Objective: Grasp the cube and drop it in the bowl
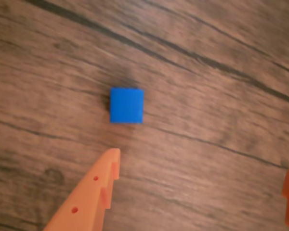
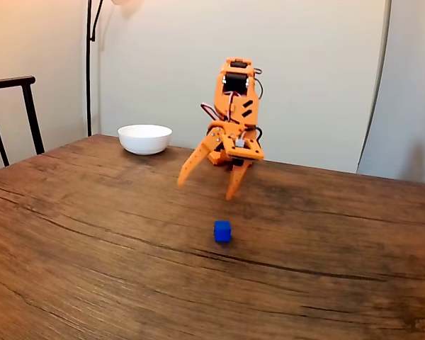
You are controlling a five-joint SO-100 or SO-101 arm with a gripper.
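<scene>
The tiny blue cube rests on the wooden table, near the middle of the fixed view. The orange gripper hangs open above and behind it, fingers spread wide and pointing down, nothing between them. In the wrist view the cube lies on the wood ahead of the gripper, closer to the left fingertip than to the right one at the frame edge. The white bowl stands at the back left of the table, well apart from the gripper and the cube.
A dark chair stands beyond the table's left edge. A lamp pole rises behind the bowl against the wall. The wooden table top stretches bare in front of the cube.
</scene>
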